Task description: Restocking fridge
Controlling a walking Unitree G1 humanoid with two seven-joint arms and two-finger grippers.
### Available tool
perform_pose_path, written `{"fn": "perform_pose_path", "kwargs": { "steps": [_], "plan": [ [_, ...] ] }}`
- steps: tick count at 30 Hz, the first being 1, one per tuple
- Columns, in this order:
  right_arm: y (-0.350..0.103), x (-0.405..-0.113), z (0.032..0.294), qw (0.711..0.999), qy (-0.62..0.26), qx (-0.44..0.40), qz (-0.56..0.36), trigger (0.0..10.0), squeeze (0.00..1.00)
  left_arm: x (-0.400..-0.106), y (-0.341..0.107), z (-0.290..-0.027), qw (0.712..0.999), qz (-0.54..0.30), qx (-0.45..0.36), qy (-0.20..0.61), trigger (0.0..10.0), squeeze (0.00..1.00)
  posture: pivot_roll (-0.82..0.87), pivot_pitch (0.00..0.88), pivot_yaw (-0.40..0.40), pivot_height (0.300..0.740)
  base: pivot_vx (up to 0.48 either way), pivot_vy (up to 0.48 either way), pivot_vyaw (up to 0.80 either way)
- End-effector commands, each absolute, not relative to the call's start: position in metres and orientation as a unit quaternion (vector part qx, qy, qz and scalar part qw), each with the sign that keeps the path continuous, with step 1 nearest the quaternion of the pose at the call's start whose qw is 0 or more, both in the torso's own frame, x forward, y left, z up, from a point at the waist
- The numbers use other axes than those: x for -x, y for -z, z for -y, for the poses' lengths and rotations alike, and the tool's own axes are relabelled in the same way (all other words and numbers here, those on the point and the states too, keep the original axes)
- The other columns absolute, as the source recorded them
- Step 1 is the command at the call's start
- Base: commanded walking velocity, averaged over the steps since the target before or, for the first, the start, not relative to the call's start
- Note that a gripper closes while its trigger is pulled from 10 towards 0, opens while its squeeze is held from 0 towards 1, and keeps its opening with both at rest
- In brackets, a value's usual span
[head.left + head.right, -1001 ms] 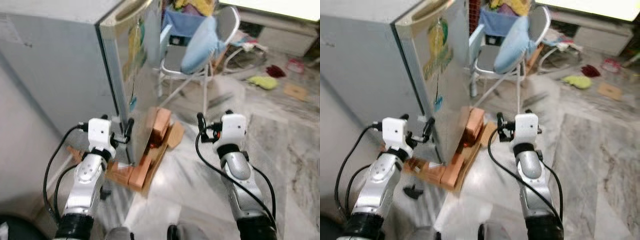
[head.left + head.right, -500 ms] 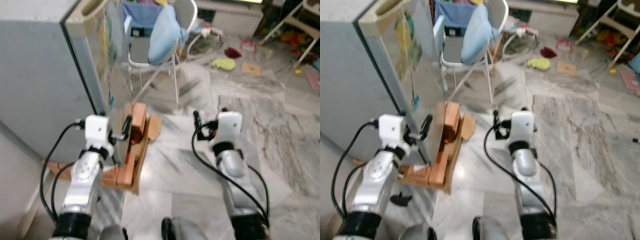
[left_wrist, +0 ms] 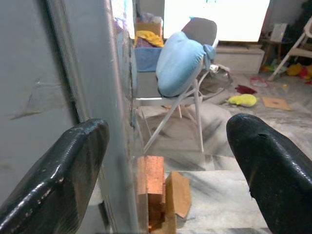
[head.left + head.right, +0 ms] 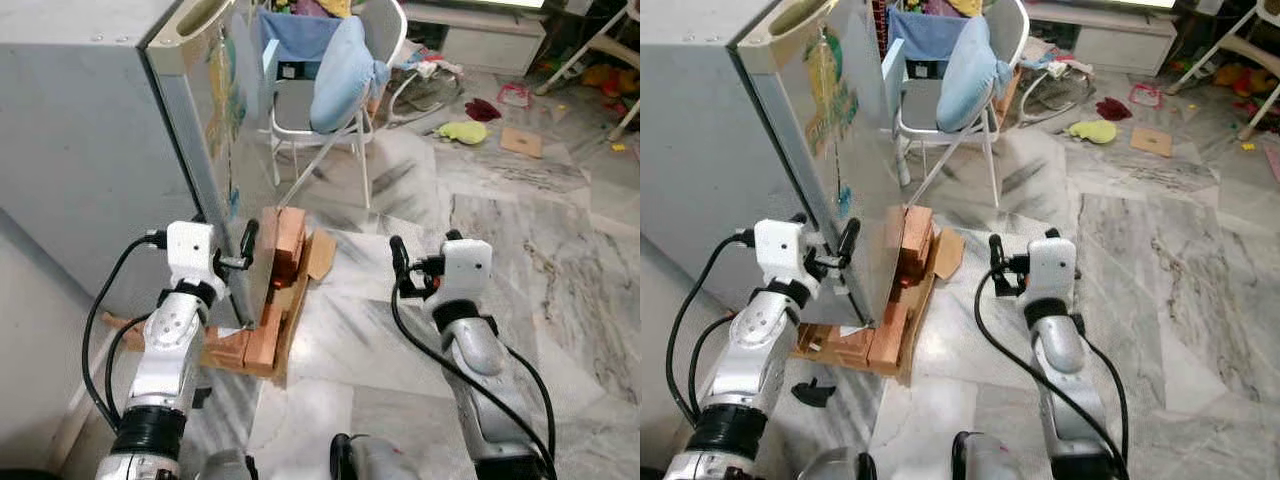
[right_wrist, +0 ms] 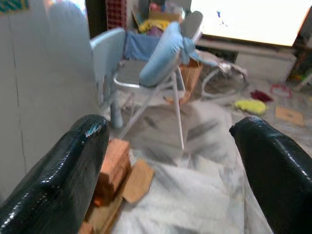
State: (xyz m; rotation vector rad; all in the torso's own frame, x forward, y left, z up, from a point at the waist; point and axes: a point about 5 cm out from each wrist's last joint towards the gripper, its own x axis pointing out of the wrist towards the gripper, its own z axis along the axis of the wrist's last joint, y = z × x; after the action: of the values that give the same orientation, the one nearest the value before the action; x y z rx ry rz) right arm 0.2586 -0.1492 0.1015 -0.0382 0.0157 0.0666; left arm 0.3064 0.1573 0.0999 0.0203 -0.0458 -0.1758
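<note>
The left tool (image 4: 232,260) is held with its fingers spread apart at the front lower corner of the fridge (image 4: 730,120), one finger on each side of the door's edge in the left wrist view; whether the fingers touch the metal cannot be told. Nothing is grasped by it. The right tool (image 4: 1018,258) is raised over the bare marble floor (image 4: 520,250), well apart from the fridge, and its fingers are likewise parted and empty.

The fridge is seen as a tall grey cabinet on the robot's left, with its door (image 4: 845,130) closed or nearly so; a green and yellow sticker (image 4: 827,85) is carried on the door's front, and a recessed handle is set at its top corner. The cabinet is raised on a low stack of red bricks (image 4: 278,250), which are piled at its front foot, just beside the left tool. Pieces of brown cardboard (image 4: 320,255) are laid flat among and beside the bricks.

Beyond the bricks, a folding metal chair (image 4: 320,110) is stood on the floor, and a light blue pillow (image 3: 178,63) is propped against its back, with blue cloth hung behind it. Farther off, a yellow-green rag (image 4: 462,131), a dark red cloth (image 4: 490,108) and a small square of cardboard (image 4: 525,142) are scattered over the floor. A small black object (image 4: 812,389) is seen on the floor near the left arm; what it is cannot be made out.
</note>
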Motion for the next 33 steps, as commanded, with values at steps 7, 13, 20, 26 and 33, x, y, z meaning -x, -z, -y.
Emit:
{"fn": "perform_pose_path", "kwargs": {
  "steps": [7, 13, 20, 26, 33],
  "plan": [
    [-0.105, -0.247, 0.155, 0.999, -0.025, 0.021, -0.01, 10.0, 0.0, -0.325, -0.104, -0.156, 0.996, 0.033, -0.021, 0.074, 10.0, 0.0, -0.09, 0.116, -0.024, 0.74, 0.0, 0.0, 0.0],
    [-0.107, -0.24, 0.157, 0.999, -0.028, 0.024, -0.015, 10.0, 0.0, -0.334, -0.106, -0.162, 0.998, 0.038, -0.033, 0.047, 10.0, 0.0, -0.12, 0.117, -0.023, 0.74, 0.0, 0.0, 0.0],
    [-0.108, -0.237, 0.159, 0.999, -0.03, 0.027, -0.019, 10.0, 0.0, -0.342, -0.107, -0.164, 0.998, 0.036, -0.046, 0.022, 10.0, 0.0, -0.14, 0.113, -0.034, 0.74, 0.0, 0.0, 0.0],
    [-0.113, -0.236, 0.155, 0.999, -0.031, 0.029, -0.018, 10.0, 0.0, -0.347, -0.107, -0.158, 0.998, 0.036, -0.037, 0.03, 10.0, 0.0, -0.16, 0.106, -0.03, 0.74, 0.0, 0.0, 0.0],
    [-0.115, -0.236, 0.152, 0.999, -0.035, 0.023, -0.017, 10.0, 0.0, -0.361, -0.111, -0.145, 0.998, 0.026, -0.039, 0.042, 10.0, 0.0, -0.16, 0.098, -0.027, 0.74, 0.0, 0.0, 0.0]
  ]
}}
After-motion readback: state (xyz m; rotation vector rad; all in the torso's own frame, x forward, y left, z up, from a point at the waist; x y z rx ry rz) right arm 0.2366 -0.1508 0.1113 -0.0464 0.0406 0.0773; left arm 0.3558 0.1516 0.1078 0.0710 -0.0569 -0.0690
